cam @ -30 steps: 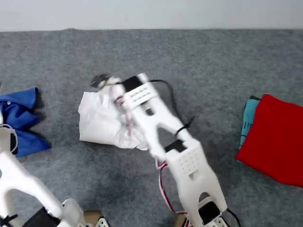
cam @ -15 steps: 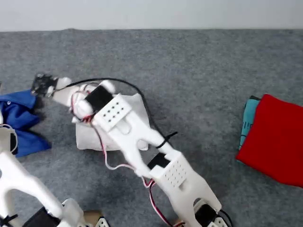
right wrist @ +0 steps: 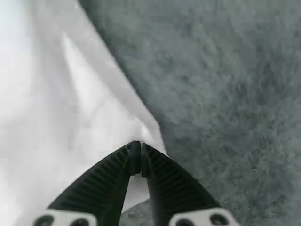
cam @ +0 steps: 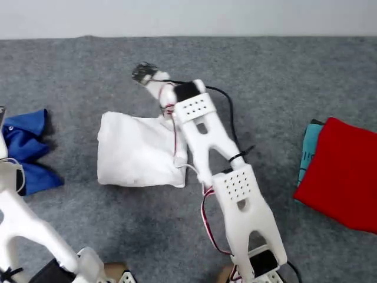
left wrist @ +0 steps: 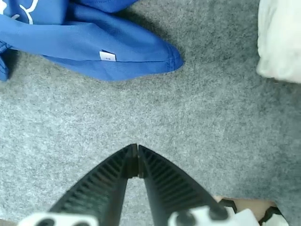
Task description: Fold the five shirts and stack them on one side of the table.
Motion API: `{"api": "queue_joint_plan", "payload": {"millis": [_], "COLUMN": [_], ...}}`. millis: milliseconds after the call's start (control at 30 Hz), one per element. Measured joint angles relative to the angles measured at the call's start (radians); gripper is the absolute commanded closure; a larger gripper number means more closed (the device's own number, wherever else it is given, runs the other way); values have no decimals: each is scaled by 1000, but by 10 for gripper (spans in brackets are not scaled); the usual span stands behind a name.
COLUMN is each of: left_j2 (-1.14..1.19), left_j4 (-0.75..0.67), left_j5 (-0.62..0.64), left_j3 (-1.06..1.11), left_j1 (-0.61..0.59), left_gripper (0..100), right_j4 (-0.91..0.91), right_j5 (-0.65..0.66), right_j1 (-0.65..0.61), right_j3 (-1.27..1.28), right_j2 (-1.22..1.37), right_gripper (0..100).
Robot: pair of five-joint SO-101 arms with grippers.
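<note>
Claws on both arms are clenched. The right claw (right wrist: 136, 147) has its two black ribbed fingers pressed tip to tip. Nothing can be seen between them. They sit right over one edge of the white shirt (cam: 138, 150), and whether the tips nip the cloth cannot be made out. The right arm (cam: 203, 135), white with black and red cables, stretches from the bench's near edge toward the middle. In the high view it covers the shirt's far right corner.

The white shirt lies left of the middle of the bench (cam: 265, 82). It is folded into a rough rectangle with soft creases and a slightly uneven near edge.

The left claw (left wrist: 137, 151) is also closed tip to tip, gripping nothing, above bare grey surface near the left edge. Just beyond it lies the blue shirt (cam: 26, 150), unfolded and crumpled, with a small white tag on it. Part of it is hidden behind the left arm (cam: 23, 227), and it runs out of the picture at the bench's left edge.

At the right edge a red shirt (cam: 341, 174), folded flat, lies on a teal shirt (cam: 310, 147), of which only a narrow strip shows. The red shirt is cut off by the picture's right side. The bench is covered in grey, carpet-like fabric.
</note>
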Motion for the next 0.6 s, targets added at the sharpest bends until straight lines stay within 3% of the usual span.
{"api": "queue_joint_plan", "payload": {"millis": [233, 433, 600], "left_j2": [-2, -2, -2], "left_j4": [0, 0, 0], "left_j5": [0, 0, 0], "left_j3": [0, 0, 0], "left_j1": [2, 2, 2], "left_gripper": [994, 994, 994], "right_j4": [35, 123, 52], "right_j5": [0, 0, 0], "right_j1": [23, -89, -184], "right_j3": [-49, -226, -259], "right_j2": [15, 15, 48], "right_gripper": [990, 990, 990]}}
